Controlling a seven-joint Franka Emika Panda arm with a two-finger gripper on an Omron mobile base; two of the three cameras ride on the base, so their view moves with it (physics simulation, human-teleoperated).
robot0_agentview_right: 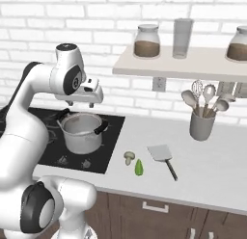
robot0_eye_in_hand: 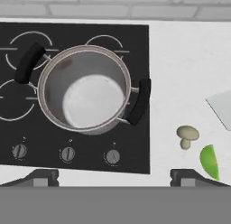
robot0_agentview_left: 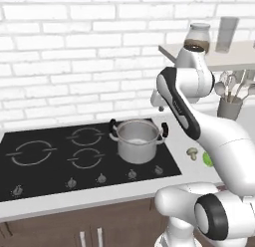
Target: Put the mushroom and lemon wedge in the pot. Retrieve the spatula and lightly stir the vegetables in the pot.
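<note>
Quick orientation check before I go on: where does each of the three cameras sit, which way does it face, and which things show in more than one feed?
Left base view: behind the arm to its left, looking forward and down at the cooktop; arm rises lower right.
Right base view: behind to its right, facing the counter; arm lower left, gripper above the pot; spatula lies there.
Hand view: looks straight down into the pot; open jaws at bottom.
Shared: pot, mushroom and lemon wedge in all three.

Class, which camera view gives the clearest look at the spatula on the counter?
The right base view: the spatula lies whole on the counter, grey blade and dark handle both visible. The hand view catches just a corner of its blade at the right edge. In the left base view I cannot make it out.
</note>
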